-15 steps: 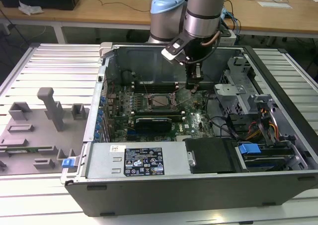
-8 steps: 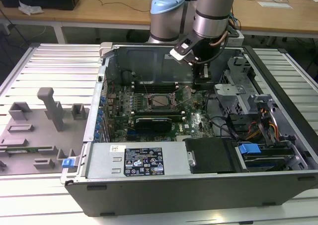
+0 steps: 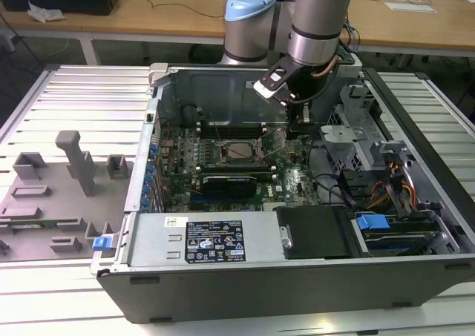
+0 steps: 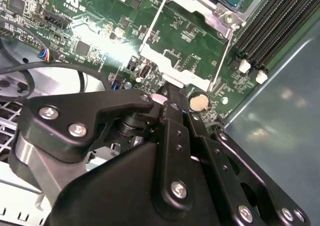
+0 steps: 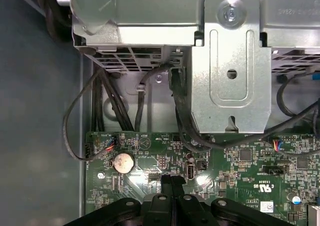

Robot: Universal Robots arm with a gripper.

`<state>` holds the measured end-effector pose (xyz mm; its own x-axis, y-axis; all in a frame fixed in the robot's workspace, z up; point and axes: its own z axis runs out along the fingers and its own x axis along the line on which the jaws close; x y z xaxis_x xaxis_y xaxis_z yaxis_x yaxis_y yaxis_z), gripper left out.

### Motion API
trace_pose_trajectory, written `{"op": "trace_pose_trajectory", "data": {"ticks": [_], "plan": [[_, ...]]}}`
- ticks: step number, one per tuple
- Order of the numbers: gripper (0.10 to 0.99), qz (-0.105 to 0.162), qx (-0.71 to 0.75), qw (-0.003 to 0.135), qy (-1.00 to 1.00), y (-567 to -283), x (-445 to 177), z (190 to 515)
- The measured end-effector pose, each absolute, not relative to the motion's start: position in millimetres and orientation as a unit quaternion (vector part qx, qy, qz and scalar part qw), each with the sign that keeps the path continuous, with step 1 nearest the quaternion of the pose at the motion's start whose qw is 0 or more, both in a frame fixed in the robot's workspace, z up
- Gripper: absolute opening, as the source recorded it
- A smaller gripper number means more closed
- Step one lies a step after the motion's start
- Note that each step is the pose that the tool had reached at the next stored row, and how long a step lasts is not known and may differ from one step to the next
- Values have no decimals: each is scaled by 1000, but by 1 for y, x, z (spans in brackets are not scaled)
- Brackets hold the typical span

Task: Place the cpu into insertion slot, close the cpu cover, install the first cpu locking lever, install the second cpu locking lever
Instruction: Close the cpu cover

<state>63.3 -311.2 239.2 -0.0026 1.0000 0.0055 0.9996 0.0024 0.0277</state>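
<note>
Gripper (image 3: 300,119) sat low over the board, fingers (image 5: 165,182) pressed together, nothing seen between them. Slot (image 3: 239,150) lay near, toward the exterior view's left of the fingertips. Cover (image 4: 210,11) looked open.

The arm (image 3: 320,6) stands almost upright at the top of the exterior view, a grey tube with a pale blue cap. A second blue-capped joint (image 3: 249,13) sits just beside it, on the exterior view's left. The wrist (image 3: 312,50) points straight down. Below it, the black gripper (image 3: 300,122) hangs low, its body canted toward the exterior view's left. In both wrist views the black linkage bars fan back from the tips. The two fingers (image 5: 166,182) (image 4: 172,104) are pressed flat together, with only a thin seam between them.
</note>
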Motion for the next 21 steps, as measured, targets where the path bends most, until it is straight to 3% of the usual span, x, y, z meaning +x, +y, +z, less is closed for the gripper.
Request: {"op": "trace_pose_trajectory", "data": {"ticks": [3, 6, 7, 21], "plan": [[106, 10, 706, 5, 708, -311, 63, 239], [106, -25, 706, -29, 707, -311, 65, 238], [106, -30, 706, -34, 707, -311, 65, 238], [106, -26, 706, -30, 707, -311, 28, 238]]}}
